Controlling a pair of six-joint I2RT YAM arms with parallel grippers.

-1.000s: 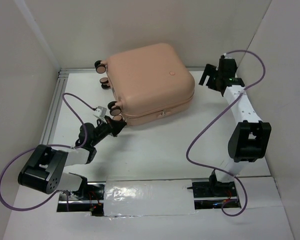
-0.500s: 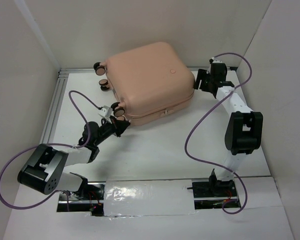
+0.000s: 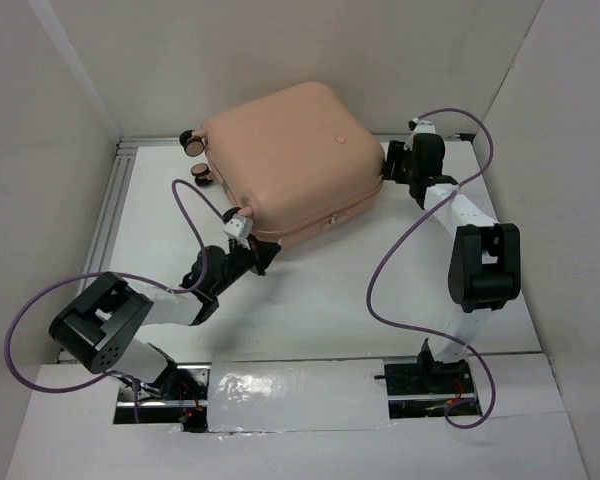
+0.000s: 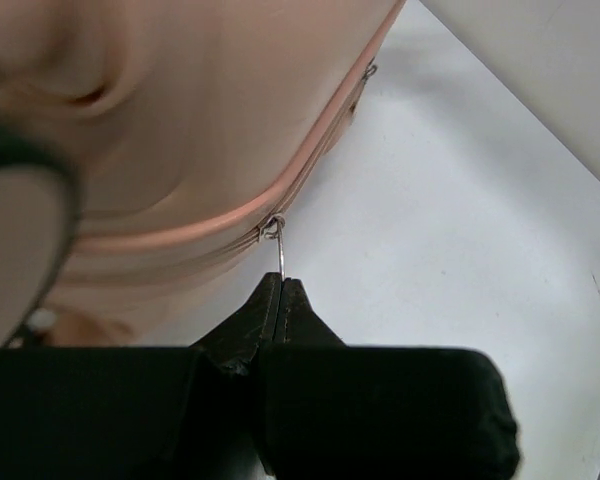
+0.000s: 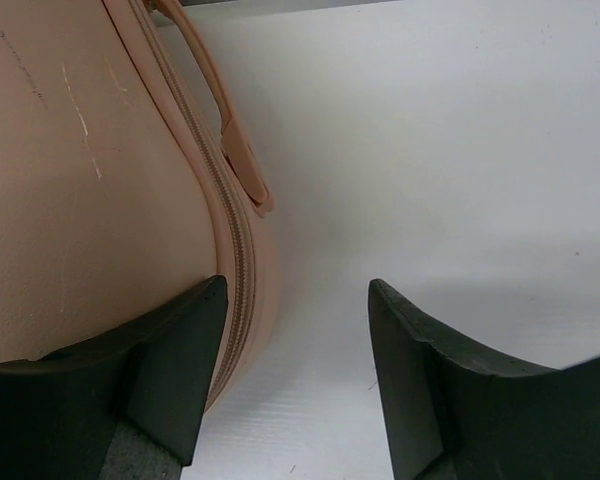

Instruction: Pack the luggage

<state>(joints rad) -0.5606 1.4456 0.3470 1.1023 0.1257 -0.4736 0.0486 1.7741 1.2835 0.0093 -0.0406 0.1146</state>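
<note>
At the table's [image 3: 310, 290] far middle lay the closed luggage [image 3: 290, 160]; my left jaws were pinched shut on its zipper pull [image 4: 278, 252] at the near edge; my right jaws stood open just beside its right side.

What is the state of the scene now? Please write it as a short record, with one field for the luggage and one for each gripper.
luggage: closed, lying flat on the table
left gripper: shut on the zipper pull at the near seam
right gripper: open, one finger against the luggage's side, close to the handle
packing: not visibly begun
</note>
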